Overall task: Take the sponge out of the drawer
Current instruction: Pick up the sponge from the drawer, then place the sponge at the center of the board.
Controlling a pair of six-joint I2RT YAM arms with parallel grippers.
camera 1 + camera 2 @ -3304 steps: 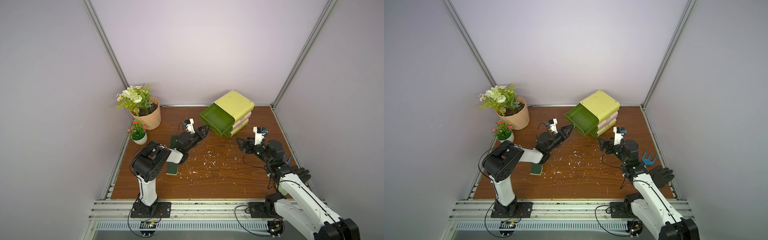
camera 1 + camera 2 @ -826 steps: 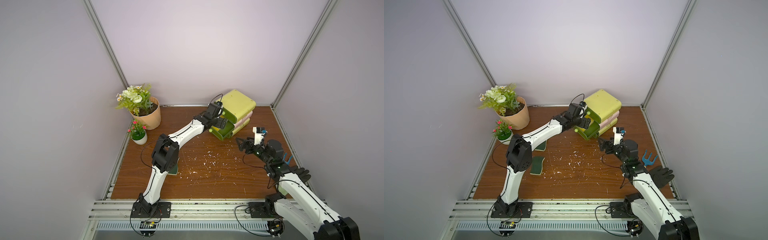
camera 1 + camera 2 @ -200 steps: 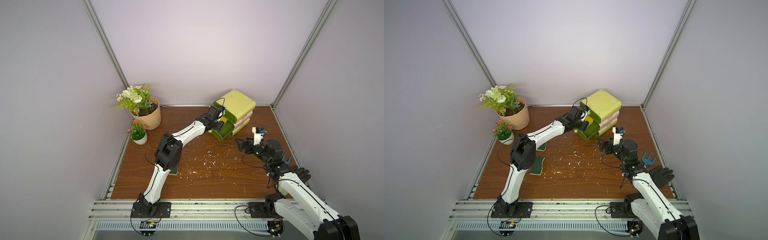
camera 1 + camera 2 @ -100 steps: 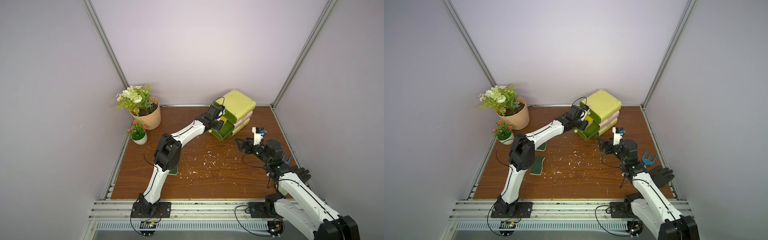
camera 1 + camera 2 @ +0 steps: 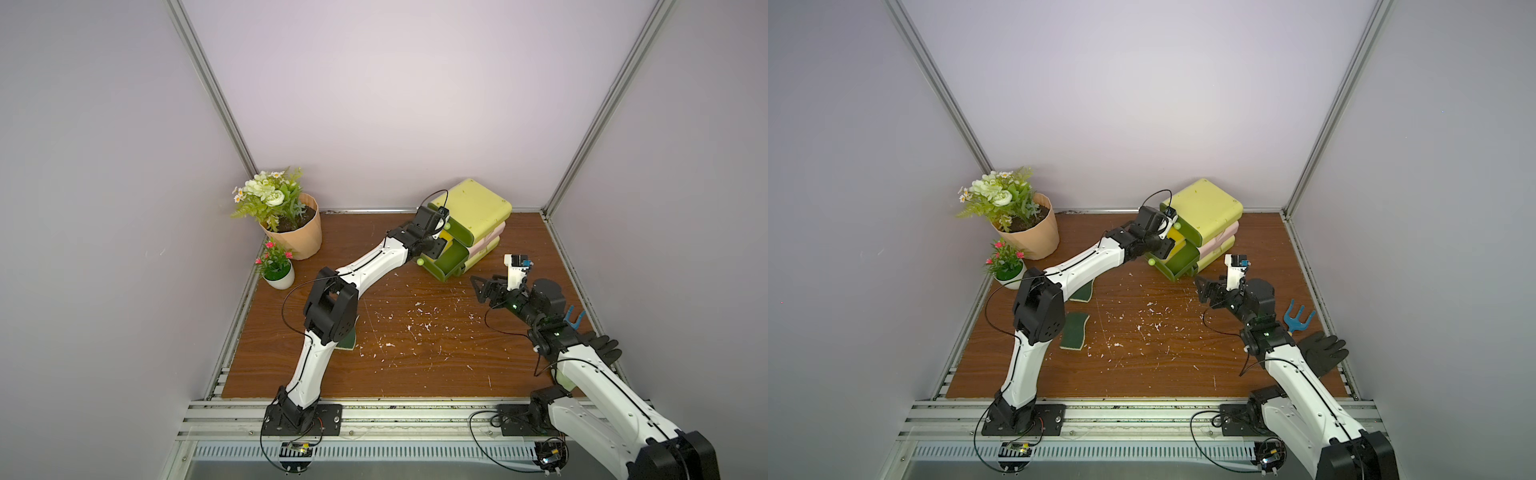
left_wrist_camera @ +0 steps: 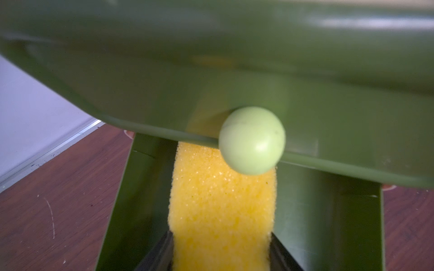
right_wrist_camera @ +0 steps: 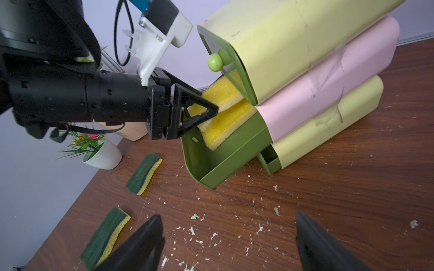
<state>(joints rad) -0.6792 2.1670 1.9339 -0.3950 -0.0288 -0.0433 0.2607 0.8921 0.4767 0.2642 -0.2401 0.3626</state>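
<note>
Sponge [image 7: 225,117] in middle drawer [image 7: 220,164], under top drawer [image 7: 243,77]

I see the left arm [image 5: 365,266] stretched far forward, with the left end effector [image 7: 204,104] closed on two sides of the sponge [image 7: 225,117]. The right arm [image 5: 598,374] is bent at the elbow, with the right end effector [image 7: 227,214] pointing forward, jaws wide apart.

A yellow sponge [image 6: 220,211] runs away from the camera, and two black fingers [image 6: 159,254] press on its two sides at the near end. It lies inside an open green drawer [image 6: 141,199], between the drawer's walls. The far end of the sponge goes under the blurred green front of an upper drawer [image 6: 211,58], whose pale round knob [image 6: 252,140] covers part of it. Outside the drawer is the brown counter [image 6: 58,199] with some light scratches, then a metal rail [image 6: 47,150] and a pale wall [image 6: 30,105].
</note>
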